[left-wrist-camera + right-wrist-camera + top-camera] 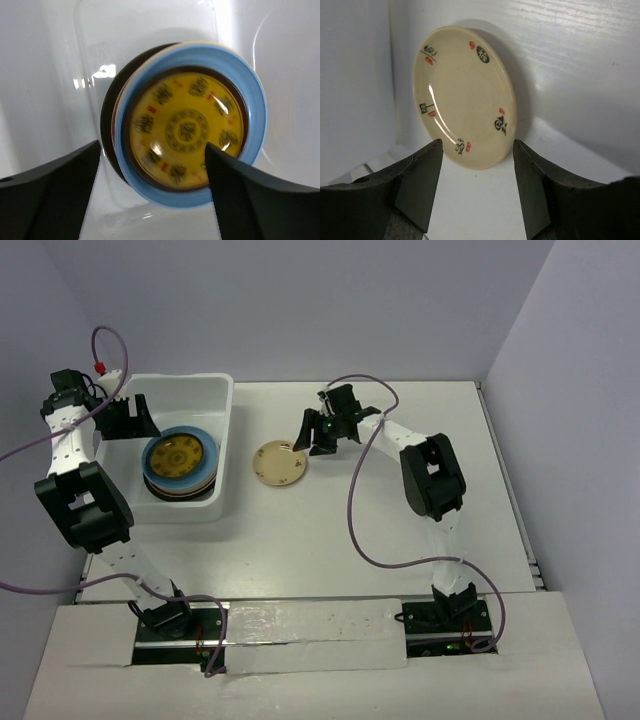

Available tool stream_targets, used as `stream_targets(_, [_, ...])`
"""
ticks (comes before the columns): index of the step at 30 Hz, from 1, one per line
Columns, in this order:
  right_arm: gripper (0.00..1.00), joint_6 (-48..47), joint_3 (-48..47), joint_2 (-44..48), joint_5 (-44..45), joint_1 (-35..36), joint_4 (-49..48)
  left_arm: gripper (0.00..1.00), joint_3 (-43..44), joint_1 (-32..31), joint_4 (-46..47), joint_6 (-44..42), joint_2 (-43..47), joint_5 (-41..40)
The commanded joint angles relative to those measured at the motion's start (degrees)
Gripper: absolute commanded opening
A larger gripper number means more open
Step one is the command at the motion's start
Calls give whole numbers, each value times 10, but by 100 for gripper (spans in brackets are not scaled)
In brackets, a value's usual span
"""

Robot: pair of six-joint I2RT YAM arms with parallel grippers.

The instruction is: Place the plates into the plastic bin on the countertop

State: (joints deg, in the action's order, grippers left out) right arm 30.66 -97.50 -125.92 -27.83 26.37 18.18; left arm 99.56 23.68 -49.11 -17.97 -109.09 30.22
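Note:
The white plastic bin point(222, 390) stands at the left of the countertop point(330, 540). In it lies a stack of plates point(180, 462): a dark-rimmed, gold-patterned plate point(186, 129) on top, a blue plate point(252, 107) under it, and darker ones below. My left gripper point(135, 420) hangs open and empty over the bin's far end; in its wrist view the gripper point(152, 150) is above the stack's near edge. A small cream plate point(280, 464) with dark and red marks lies on the countertop right of the bin. My right gripper point(318, 443) is open just beyond it, with the plate point(465, 95) ahead of the gripper point(477, 145).
Pale lilac walls point(300, 300) close the countertop at the back and both sides. Purple cables point(355, 510) loop from both arms over the surface. The bin's right wall point(226, 455) stands between the stack and the cream plate.

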Motion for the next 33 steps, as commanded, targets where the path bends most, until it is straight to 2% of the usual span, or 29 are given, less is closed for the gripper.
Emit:
stream_targets(1, [64,1,-34,-24,26,-1,10,93,-7,1,37,18,29,-4])
stream_targets(6, [60,-5,-35,-39,40,-1,10,94,0,0,38,30,56,23])
stream_targets(13, [49,0,-64,-81,20,2,12,95,29,0,17,41,73,58])
stream_targets(19, [43,9,-70,-108,5,3,8,94,61,0,-13,33,80,88])
stream_targets(22, [34,20,-69,-119,-9,0,4,94,75,0,-21,35,85,92])
stream_targets(25, [8,27,-72,-122,-16,-5,2,98,81,0,-27,39,87,97])
stream_targets(26, [3,29,-71,-122,-18,-6,4,99,80,0,-28,37,90,102])
stream_targets(29, [0,25,-55,-108,-30,-13,2,99,78,0,-29,35,100,115])
stream_targets(33, [0,10,-7,-38,-49,-26,-16,99,78,-1,-38,30,116,146])
